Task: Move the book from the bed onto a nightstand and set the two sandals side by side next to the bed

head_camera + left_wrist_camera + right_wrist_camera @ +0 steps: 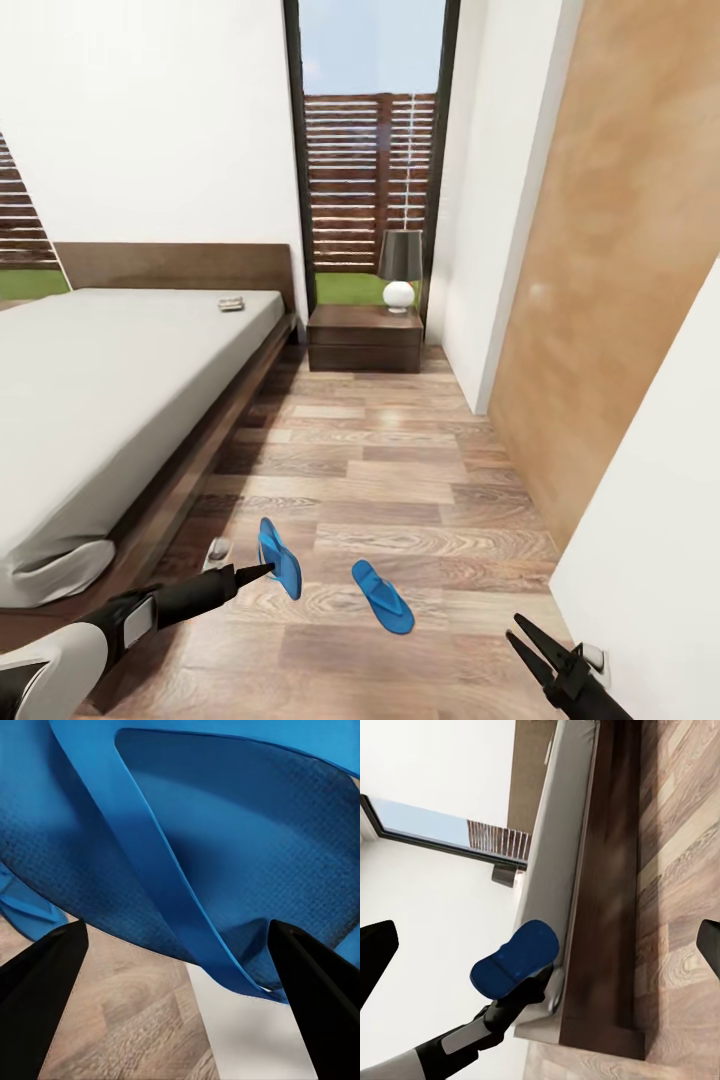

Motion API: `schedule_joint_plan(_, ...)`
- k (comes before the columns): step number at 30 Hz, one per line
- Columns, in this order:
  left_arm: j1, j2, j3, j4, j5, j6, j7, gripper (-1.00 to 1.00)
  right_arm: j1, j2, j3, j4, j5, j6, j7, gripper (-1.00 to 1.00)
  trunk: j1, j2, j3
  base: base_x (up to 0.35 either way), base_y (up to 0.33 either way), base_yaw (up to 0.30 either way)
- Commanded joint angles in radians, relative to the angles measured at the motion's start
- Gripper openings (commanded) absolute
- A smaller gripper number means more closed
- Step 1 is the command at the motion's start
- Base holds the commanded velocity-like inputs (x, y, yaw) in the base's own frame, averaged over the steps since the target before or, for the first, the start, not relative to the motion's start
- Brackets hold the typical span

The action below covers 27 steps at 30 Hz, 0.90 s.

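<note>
left pincer: your left arm reaches low beside the bed; its tip meets the near sandal, which hangs tilted off the floor. in the left wrist view the fingers sit spread with the blue sole right ahead; they hold it.
right pincer: your fingers are spread, holding nothing, above the floor.
other sandal: flat on the floor, near the first.
book: on the bed near the headboard.
nightstand: beside the bed, bearing a lamp.
</note>
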Motion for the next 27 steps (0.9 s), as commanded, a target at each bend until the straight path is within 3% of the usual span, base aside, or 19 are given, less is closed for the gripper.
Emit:
schedule_joint_plan(1,0.0,0.0,0.011,0.0,-0.004,0.01,-0.003,-1.0,0.0,0.0,0.0,0.0,-0.006,0.008,0.001,1.0,0.0,0.0,-0.001,0.212,0.0,0.0)
schedule_joint_plan(11,0.0,0.0,0.011,0.0,-0.004,0.01,-0.004,-1.0,0.0,0.0,0.0,0.0,-0.006,0.008,0.0,1.0,0.0,0.0,-0.001,0.189,0.0,0.0)
schedule_joint_plan(27,0.0,0.001,0.012,0.0,-0.004,0.01,-0.004,-1.0,0.0,0.001,0.0,0.0,-0.004,0.008,0.0,1.0,0.0,0.0,-0.001,0.019,0.0,0.0)
